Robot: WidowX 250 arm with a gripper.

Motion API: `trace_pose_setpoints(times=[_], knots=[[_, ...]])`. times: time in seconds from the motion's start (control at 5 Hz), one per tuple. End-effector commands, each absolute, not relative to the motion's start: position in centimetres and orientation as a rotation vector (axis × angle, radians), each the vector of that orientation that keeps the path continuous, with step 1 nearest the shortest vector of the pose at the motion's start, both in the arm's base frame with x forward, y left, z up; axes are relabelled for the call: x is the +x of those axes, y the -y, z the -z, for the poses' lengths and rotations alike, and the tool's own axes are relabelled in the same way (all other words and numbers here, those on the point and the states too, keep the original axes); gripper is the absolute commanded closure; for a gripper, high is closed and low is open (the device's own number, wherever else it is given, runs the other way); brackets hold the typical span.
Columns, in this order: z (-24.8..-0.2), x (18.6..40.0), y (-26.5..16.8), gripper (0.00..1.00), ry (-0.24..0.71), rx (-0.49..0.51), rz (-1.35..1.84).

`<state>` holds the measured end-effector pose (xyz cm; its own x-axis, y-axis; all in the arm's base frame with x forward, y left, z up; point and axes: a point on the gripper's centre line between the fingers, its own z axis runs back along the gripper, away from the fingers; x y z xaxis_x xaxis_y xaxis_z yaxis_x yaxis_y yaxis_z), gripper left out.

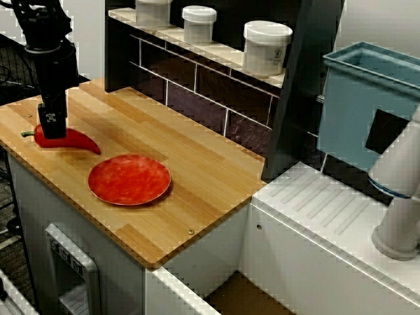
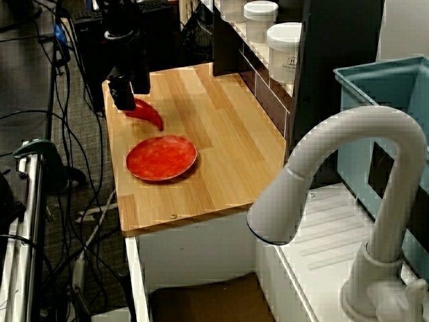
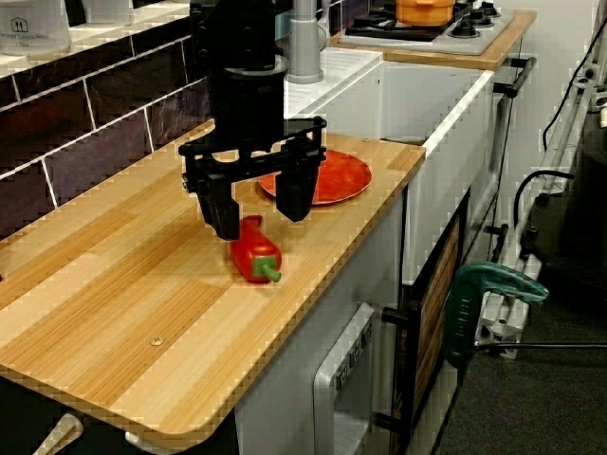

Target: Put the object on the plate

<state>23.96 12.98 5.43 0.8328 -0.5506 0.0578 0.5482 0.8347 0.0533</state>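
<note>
The chili pepper (image 3: 254, 252) lies on the desk (image 1: 197, 170), at about ten o'clock from the plate (image 1: 129, 179). The hand (image 3: 256, 204) hangs released, fingers astride the pepper's thick middle. It looks light, stiff and glossy, likely slippery; pinching across the fat middle seems safest.

Your robot arm (image 1: 49, 52) is all black and boxy, and its gripper (image 3: 256, 204) has a wide black crossbar with two thick black fingers (image 3: 221, 204), plus a small white X mark (image 1: 52, 119) on one finger.
</note>
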Motion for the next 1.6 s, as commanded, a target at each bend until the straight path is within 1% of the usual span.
trace_pose_setpoints(times=[0.0,0.4,0.6,0.8,1.0,1.2,1.4], knots=[[-5.0,24.6,-13.3,0.00,0.088,0.096,0.574],[-3.4,25.3,-13.4,0.00,0.066,0.116,0.560],[-3.3,25.3,-13.5,0.47,0.058,0.115,0.555],[-3.7,25.2,-13.5,1.00,0.062,0.108,0.566],[-5.8,25.2,-13.2,1.00,0.057,0.076,0.586],[-10.3,24.9,-12.2,1.00,0.082,0.026,0.637],[-11.8,24.7,-11.0,1.00,0.099,0.010,0.668]])
